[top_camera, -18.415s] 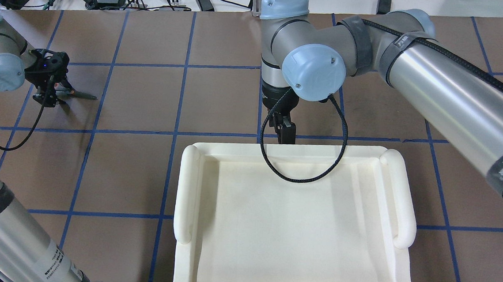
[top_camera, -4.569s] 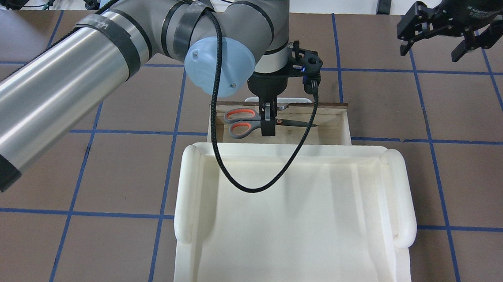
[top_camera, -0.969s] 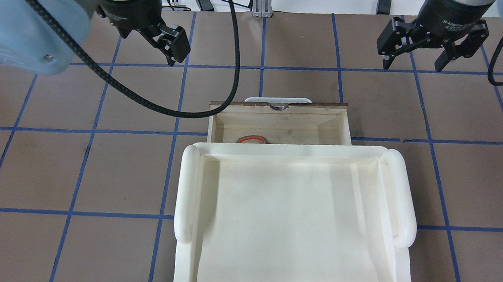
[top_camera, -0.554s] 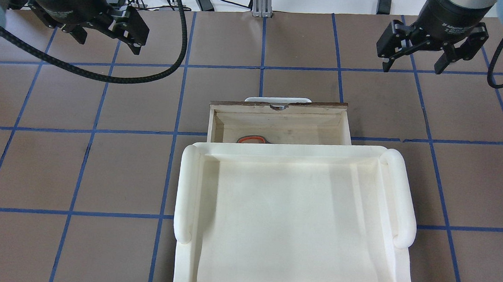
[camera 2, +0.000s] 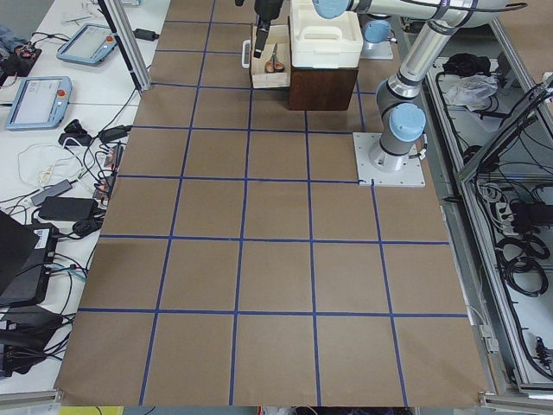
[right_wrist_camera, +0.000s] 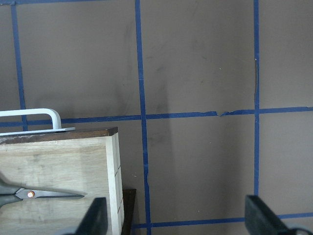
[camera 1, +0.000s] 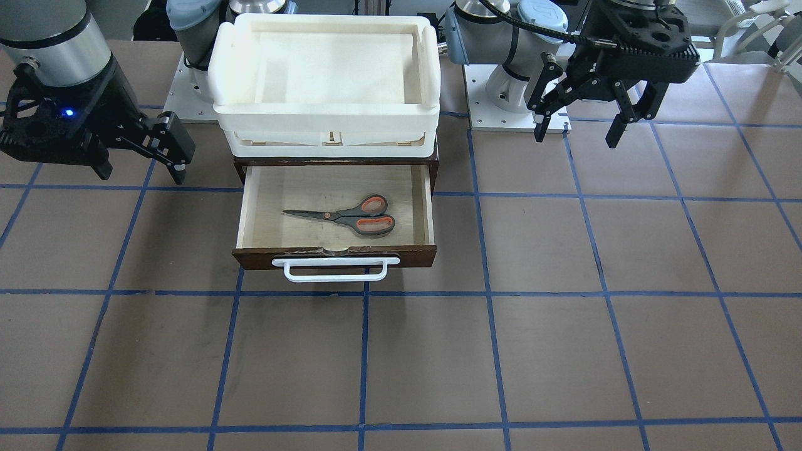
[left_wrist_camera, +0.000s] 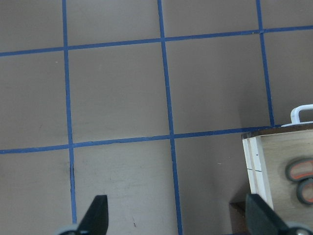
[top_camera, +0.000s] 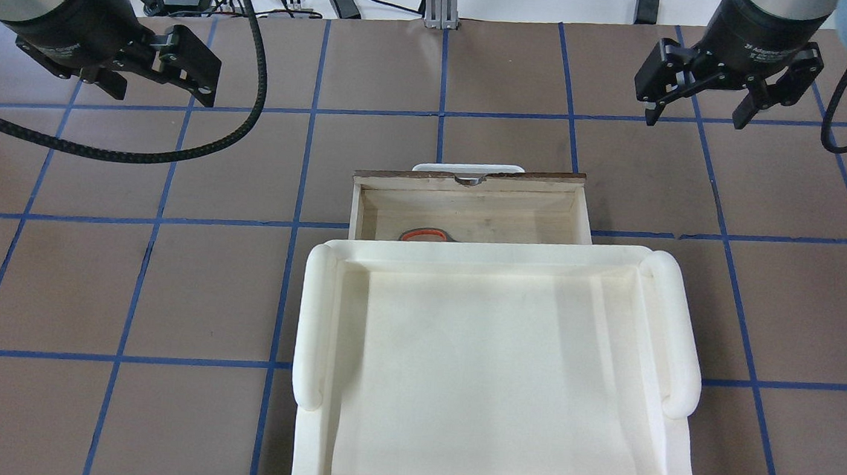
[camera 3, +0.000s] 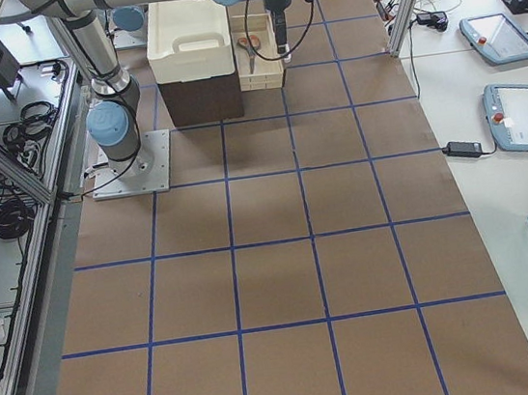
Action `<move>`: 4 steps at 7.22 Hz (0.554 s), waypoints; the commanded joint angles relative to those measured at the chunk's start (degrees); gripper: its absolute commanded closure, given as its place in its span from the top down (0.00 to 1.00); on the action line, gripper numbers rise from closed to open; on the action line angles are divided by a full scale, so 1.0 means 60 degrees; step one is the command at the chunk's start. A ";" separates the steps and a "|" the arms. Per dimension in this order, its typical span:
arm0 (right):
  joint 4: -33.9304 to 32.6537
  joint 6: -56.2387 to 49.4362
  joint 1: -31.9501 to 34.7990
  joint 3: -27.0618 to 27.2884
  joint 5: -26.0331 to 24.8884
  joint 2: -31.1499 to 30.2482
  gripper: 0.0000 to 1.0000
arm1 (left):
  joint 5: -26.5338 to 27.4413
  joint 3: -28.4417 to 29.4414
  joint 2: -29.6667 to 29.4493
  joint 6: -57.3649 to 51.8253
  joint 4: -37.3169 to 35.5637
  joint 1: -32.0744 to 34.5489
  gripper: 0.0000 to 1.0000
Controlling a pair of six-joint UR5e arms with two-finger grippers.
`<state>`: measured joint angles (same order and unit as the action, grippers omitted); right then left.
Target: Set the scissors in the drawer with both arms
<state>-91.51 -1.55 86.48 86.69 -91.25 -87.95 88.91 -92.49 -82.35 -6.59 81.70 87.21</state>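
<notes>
Exterior front-facing view, read from left to right. At 10 o'clock from the drawer (camera 1: 416,255) we find the right fingers (camera 1: 174,145), spread wide and holding nothing, well apart from the drawer's side wall.

At centre, the drawer stands pulled out toward 6 o'clock from under the white tray (camera 1: 326,119), with its white bar handle (camera 1: 335,270) at the near edge. The scissors (camera 1: 348,219) lie flat on the pale drawer floor. They are closed, with the blades pointing to 9 o'clock and the orange-red loops at 3 o'clock, and they sit inside all four walls.

At 2 o'clock from the drawer we find the left fingers (camera 1: 540,125), likewise spread wide and empty, above bare tabletop (camera 1: 564,313).

The wrist views agree with this. Each shows only a corner of the drawer at the frame's lower edge and nothing between the fingers. In the overhead view the tray rim hides all of the scissors but one loop.

We judge the placing step complete, since the scissors rest in the drawer and neither arm touches them. The drawer is still open. Pushing it shut may be what is left, though the task sentence does not ask for it.
</notes>
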 commanded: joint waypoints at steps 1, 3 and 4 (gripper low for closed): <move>0.0002 -0.0020 0.0015 -0.0005 0.0004 -0.0033 1.00 | 0.0064 0.0078 -0.0117 0.0073 0.0035 -0.0003 1.00; 0.0060 -0.0034 0.0015 0.0009 -0.0011 -0.0121 1.00 | -0.0023 0.0414 -0.0366 0.0816 0.0063 -0.0018 1.00; 0.0060 -0.0049 0.0015 0.0009 -0.0112 -0.0121 1.00 | -0.0024 0.0430 -0.0382 0.0922 0.0093 0.0011 1.00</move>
<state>-91.24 -1.77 86.57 86.74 -91.45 -88.60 88.93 -90.40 -84.24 -2.62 82.02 87.17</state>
